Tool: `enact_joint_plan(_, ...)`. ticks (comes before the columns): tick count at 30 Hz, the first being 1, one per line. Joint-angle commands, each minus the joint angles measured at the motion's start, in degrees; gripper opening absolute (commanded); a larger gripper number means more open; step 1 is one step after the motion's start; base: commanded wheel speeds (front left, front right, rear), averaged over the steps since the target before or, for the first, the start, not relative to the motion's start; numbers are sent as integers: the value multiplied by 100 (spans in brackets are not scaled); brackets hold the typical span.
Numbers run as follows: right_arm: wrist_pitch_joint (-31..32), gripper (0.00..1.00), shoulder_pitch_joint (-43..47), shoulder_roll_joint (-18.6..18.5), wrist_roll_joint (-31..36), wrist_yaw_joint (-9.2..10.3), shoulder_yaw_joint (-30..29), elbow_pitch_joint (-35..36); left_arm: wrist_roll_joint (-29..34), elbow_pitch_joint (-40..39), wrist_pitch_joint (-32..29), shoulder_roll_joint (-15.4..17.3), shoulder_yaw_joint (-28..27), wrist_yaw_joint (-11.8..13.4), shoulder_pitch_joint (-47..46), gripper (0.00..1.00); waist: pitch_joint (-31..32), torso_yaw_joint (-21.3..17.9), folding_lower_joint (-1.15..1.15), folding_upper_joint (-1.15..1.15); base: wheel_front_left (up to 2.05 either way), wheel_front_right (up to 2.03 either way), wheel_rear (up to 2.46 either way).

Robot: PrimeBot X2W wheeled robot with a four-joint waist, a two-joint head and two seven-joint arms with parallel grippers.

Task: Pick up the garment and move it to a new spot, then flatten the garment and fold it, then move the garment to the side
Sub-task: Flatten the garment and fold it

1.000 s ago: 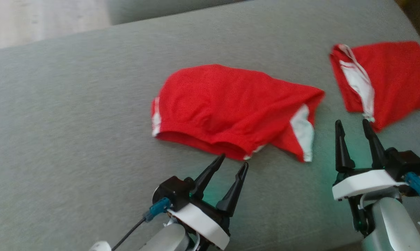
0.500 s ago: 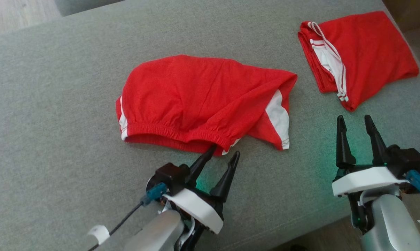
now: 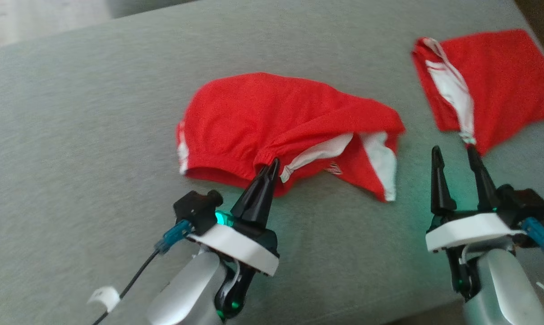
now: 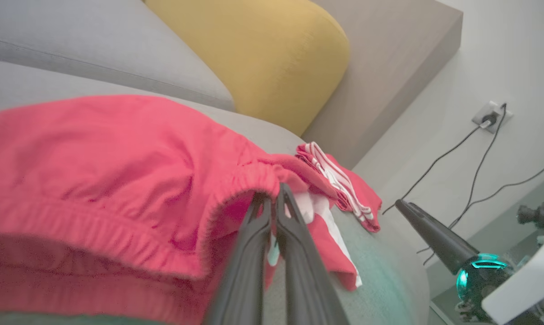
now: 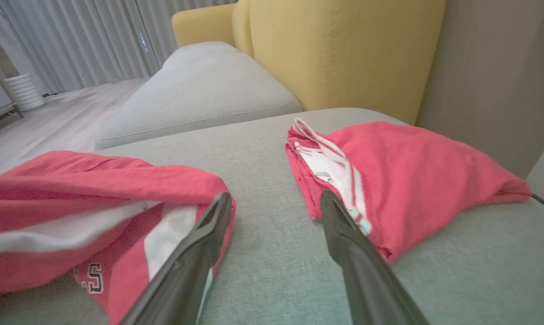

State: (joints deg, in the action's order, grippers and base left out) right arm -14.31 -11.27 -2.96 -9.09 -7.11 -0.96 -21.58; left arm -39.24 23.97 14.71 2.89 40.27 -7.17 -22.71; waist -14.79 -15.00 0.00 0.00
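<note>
Pinching the bunched waistband [image 3: 264, 155] of red shorts [image 3: 276, 113], left hand [image 3: 273, 163] clamped, white panels showing, right hand [image 3: 452, 152] open.

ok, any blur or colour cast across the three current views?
Head view: soft all over, folded red shorts smeared, green glow on the grey sofa seat by the right gripper. Left wrist view: near waistband of the held red shorts blurred. Right wrist view: own fingers defocused, fabric sharper.
</note>
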Motion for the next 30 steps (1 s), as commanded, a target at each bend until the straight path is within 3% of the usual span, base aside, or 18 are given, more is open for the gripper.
enact_joint_plan(1, -68, 100, -3, -6, -37, -37, 116, 123, 58, -203, 29, -2, -205, -31, 67, 0, 197, 333, 0, 0, 0, 0, 0)
enact_joint_plan(8, -68, 100, 196, 0, -47, -37, 249, -10, 175, -639, 29, -2, -854, -29, 580, 0, 621, 1240, 0, 0, 0, 0, 0)
enact_joint_plan(15, -69, 100, 386, 5, -128, -37, 325, -111, 379, -760, 29, -2, -1320, -30, 936, 0, 862, 1852, 0, 0, 0, 0, 0)
enact_joint_plan(20, -69, 100, 398, 7, -235, -37, 478, -131, 602, -616, 29, 96, -1730, -31, 1095, 0, 842, 1977, 0, 0, 0, 0, 0)
enact_joint_plan(27, -69, 100, 340, 7, -235, -37, 716, -143, 862, 117, 29, 459, -2106, 34, 810, 0, 639, 1751, 0, 0, 0, 0, 0)
enact_joint_plan(28, -69, 100, 336, 8, -210, -37, 737, -150, 926, 392, 29, 512, -2201, 62, 680, 35, 592, 1678, 0, 0, 0, 0, 0)
enact_joint_plan(29, -69, 100, 344, 8, -196, -37, 747, -153, 904, 542, 29, 495, -2269, 73, 649, 85, 581, 1646, 0, 0, 0, 0, 0)
enact_joint_plan(30, -69, 100, 344, 8, -196, -37, 747, -153, 904, 542, 29, 495, -2269, 73, 649, 85, 581, 1646, 0, 0, 0, 0, 0)
